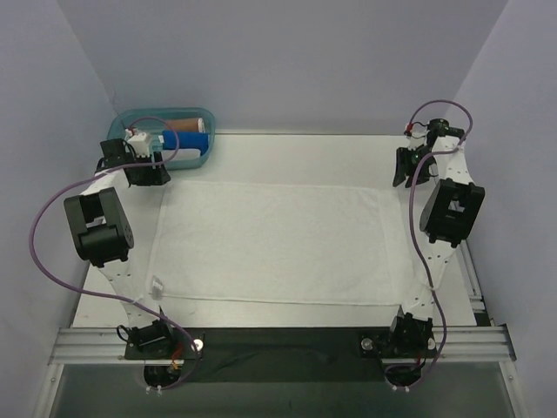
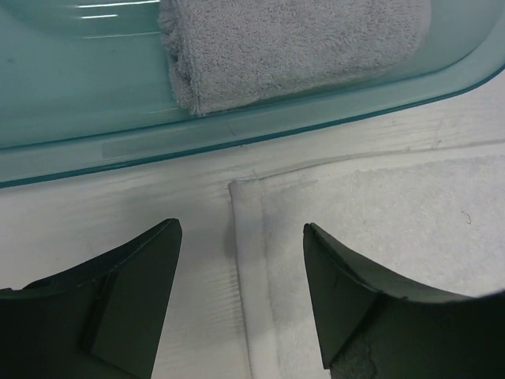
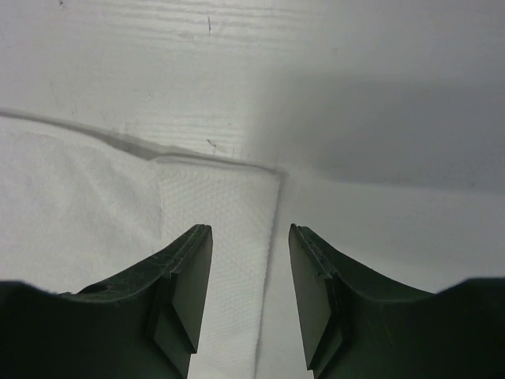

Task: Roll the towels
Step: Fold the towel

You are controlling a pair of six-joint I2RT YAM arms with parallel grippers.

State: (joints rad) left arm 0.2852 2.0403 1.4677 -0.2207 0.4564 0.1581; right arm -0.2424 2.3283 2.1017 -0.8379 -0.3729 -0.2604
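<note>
A white towel (image 1: 274,242) lies spread flat across the middle of the table. My left gripper (image 1: 148,174) hovers open over its far left corner; in the left wrist view that towel corner (image 2: 252,207) sits between the fingers (image 2: 150,268), with nothing held. At the far right corner my right gripper (image 1: 402,177) stands only partly open. The right wrist view shows the towel's hemmed corner (image 3: 229,205) straddled by the two fingers (image 3: 189,268), its side edge running down the gap (image 3: 251,237).
A teal plastic bin (image 1: 200,157) stands at the back left, holding a rolled blue towel (image 1: 184,139) and a brown one (image 1: 187,124). In the left wrist view the bin wall (image 2: 237,126) is just beyond the fingertips, a grey rolled towel (image 2: 292,43) inside.
</note>
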